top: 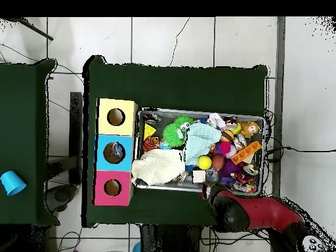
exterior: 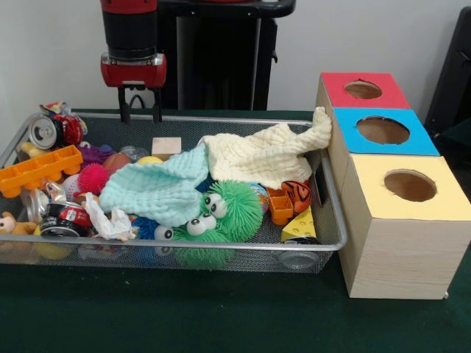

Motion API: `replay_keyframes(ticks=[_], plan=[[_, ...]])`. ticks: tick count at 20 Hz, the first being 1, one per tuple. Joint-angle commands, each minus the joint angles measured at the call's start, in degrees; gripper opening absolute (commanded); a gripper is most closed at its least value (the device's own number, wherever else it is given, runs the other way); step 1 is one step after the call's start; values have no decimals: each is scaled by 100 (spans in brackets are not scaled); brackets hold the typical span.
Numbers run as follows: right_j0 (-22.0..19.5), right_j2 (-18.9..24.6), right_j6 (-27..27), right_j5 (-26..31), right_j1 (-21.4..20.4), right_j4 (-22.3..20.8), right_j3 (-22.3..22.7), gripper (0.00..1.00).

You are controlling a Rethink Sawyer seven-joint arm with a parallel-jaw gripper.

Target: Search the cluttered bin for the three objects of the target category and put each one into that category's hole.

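Red-and-black gripper (exterior: 140, 112) hangs above the far rim of the wire-mesh bin (exterior: 331, 213), jaws fully open, holding nothing. Target category not stated, so the wanted objects cannot be told. Bin crowded: pale-blue muslin cloth (exterior: 158, 187) and cream knitted cloth (exterior: 257, 154) drape over toys, green fuzzy ball with googly eyes (exterior: 232, 209) beside them. Wooden box with red, blue and yellow holes (exterior: 383, 132) touches the bin's end. Judgement: descend clear of the rim, lift cloths aside first to expose hidden pieces.
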Motion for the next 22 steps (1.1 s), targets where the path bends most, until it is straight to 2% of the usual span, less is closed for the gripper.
replay_keyframes(ticks=[1, 22], plan=[[-87, 513, -231, 381, -200, 152, 164, 100], [16, 221, -55, -8, 334, -223, -268, 100]])
